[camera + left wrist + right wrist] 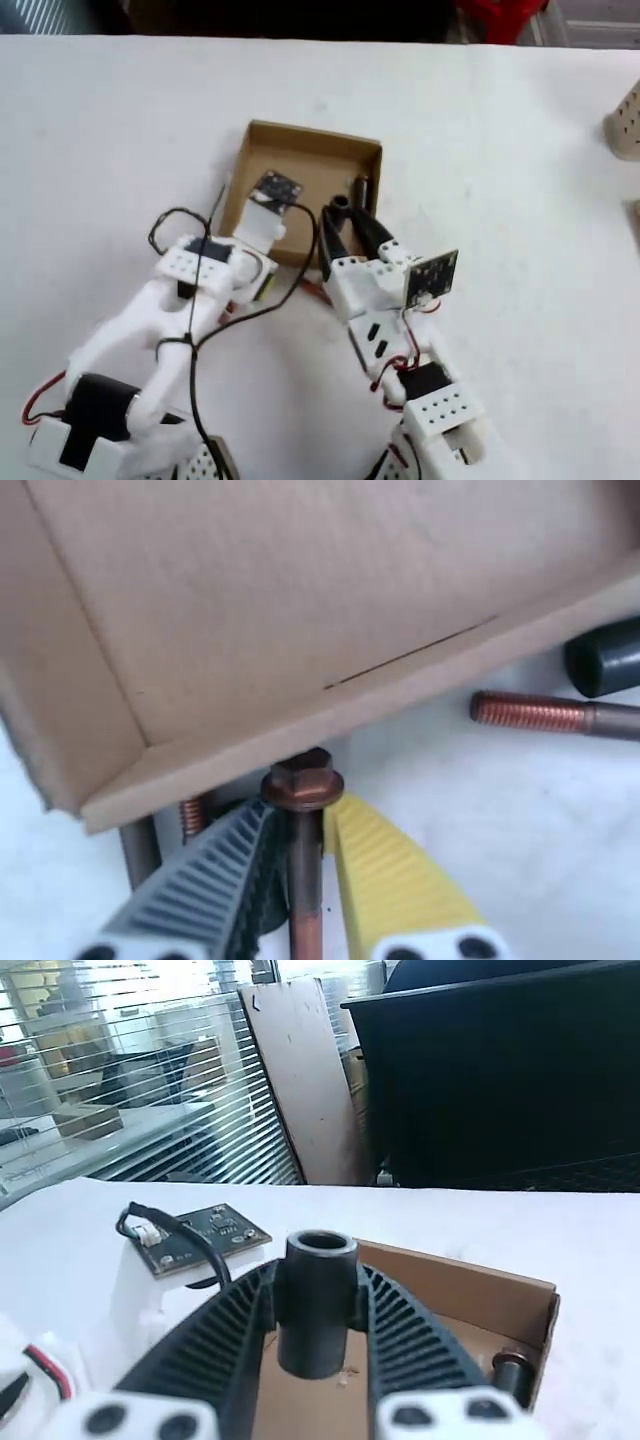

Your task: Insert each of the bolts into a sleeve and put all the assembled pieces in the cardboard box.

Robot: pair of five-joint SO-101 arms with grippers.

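Copper bolt [303, 778] tight in left gripper [300, 825]; black sleeve [318, 1312] upright, tight in right gripper [318, 1280].

The white table [520, 200] is pretty much blown out in the high view, with only soft shadows thrown under the arms [150, 330] at lower left. Daylight is let in through blinds [150, 1090]; the cardboard box [300, 590] is evenly lit.

Box [312, 150] sitting mid-surface [500, 120], ahead of both arms. Left gripper [300, 825] resting at the box's near wall, a bolt [303, 780] held between its fingers [390, 870]. Right gripper [318, 1305] standing beside it, a sleeve [318, 1260] standing upright between its fingers. Second sleeve [512, 1372] lying in a box corner. Second bolt [535, 712] lying on the surface just outside the box.
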